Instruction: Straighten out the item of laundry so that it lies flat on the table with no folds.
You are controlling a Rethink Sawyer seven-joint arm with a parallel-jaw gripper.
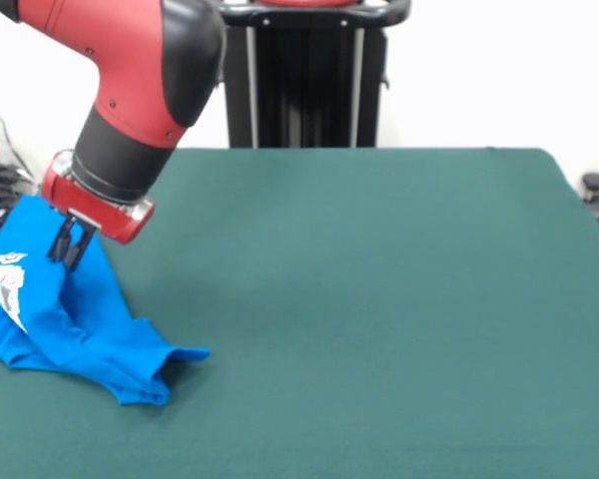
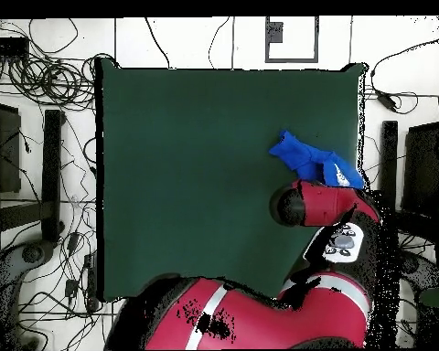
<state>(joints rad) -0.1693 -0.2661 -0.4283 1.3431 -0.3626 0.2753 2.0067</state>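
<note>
**Blue shirt bunched at the table's edge, gripper down on it**

The item of laundry point(image 1: 75, 319), a bright blue T-shirt, lies crumpled at the left side of the front view, partly running out of the picture at the left edge. It is far from flat: thick folds run across it, one sleeve-like flap sticks out toward the middle of the table point(image 1: 379, 299), and only a scrap of its white print shows near the left border. In the overhead view the shirt point(image 2: 313, 161) sits close to the right-hand edge of the green top, a small rumpled heap with the rest of the felt bare around it.

The red and black arm point(image 1: 140, 80) reaches down from above over the shirt. Its gripper point(image 1: 68, 247) points down into the upper part of the cloth, the two dark fingers point(image 1: 75, 249) close together with only a narrow gap between them. The tips sit against the blue fabric, but I cannot tell whether any cloth is pinched between them. From overhead the arm's wrist covers the gripper, right beside the heap
</note>
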